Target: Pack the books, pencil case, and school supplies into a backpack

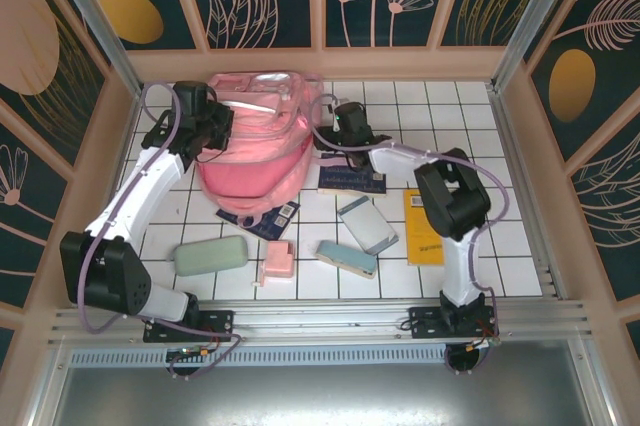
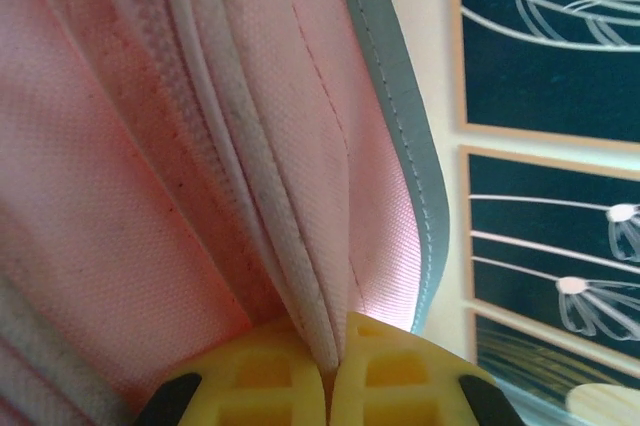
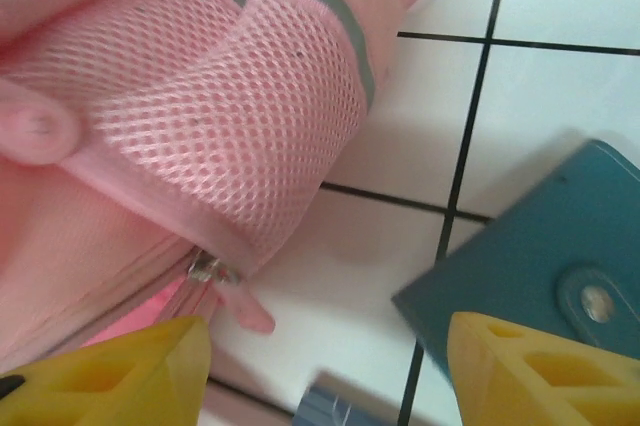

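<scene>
Left gripper (image 2: 330, 371): jaws pressed together on a fold of the backpack (image 1: 250, 151) beside its zip seam; judged to be holding the edge up and taut so the other arm can work the zip
Right gripper (image 3: 320, 366): fingers spread wide with nothing between them, close to the zip pull (image 3: 207, 269) under the mesh side pocket (image 3: 250, 116); probably lining up to catch the pull
Teal book (image 3: 540, 256): flat on the tiles just beside the bag; cut off by the frame edge
Unpacked items: pencil case (image 1: 210, 257), pink block (image 1: 275, 263) and yellow book (image 1: 423, 227) lie on the table (image 1: 520, 246) near the arm bases
Hidden: one navy book (image 1: 268, 218) sits partly under the bag; most of the bag's interior is out of sight; how far the zip is open cannot be told
</scene>
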Controlling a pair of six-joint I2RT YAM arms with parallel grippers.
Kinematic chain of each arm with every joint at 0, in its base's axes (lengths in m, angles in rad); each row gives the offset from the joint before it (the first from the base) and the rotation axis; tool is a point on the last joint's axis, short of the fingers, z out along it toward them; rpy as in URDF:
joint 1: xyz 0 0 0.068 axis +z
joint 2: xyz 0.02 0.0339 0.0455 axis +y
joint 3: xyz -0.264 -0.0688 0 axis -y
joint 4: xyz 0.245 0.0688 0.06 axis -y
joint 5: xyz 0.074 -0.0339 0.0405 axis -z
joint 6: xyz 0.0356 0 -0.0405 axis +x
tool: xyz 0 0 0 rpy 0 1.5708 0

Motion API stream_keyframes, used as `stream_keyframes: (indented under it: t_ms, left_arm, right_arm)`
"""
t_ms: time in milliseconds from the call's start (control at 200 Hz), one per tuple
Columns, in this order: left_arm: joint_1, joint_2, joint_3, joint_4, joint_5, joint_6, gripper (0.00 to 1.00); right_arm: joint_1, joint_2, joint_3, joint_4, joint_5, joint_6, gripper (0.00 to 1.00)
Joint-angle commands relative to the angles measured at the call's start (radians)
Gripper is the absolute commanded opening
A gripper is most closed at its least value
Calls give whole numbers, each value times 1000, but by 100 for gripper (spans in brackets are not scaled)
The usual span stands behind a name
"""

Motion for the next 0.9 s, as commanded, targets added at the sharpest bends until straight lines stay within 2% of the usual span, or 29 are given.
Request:
stream_keyframes:
  t_ms: [0,70,135,170,320,455,671,741,806,891]
  left_arm:
    - [-5,-26,36,183,-28,-86,0]
    - [-4,-7,41,193,-22,-123,0]
    - [-5,6,40,213,-13,-156,0]
    - [-5,11,40,229,-10,-167,0]
    - [-5,27,63,245,-21,-180,0]
    - [-5,36,74,269,5,-178,0]
    - [-5,54,77,299,86,-125,0]
    - [-7,52,58,311,104,-122,0]
    - [-6,42,19,349,115,-127,0]
    - [-9,41,-17,420,160,-104,0]
  right_arm:
    - [54,-194,-124,147,-6,27,54]
    - [116,-255,-185,179,-37,3,35]
    - [183,-286,-217,198,-44,-7,10]
    - [212,-295,-230,210,-50,5,0]
    - [289,-282,-267,305,-130,124,0]
    - [332,-197,-207,330,-88,216,0]
    - [329,-51,-128,495,-109,372,0]
    - [317,-4,-111,591,-104,440,7]
    - [305,32,-141,811,-106,496,17]
    - [277,94,-117,998,-131,623,22]
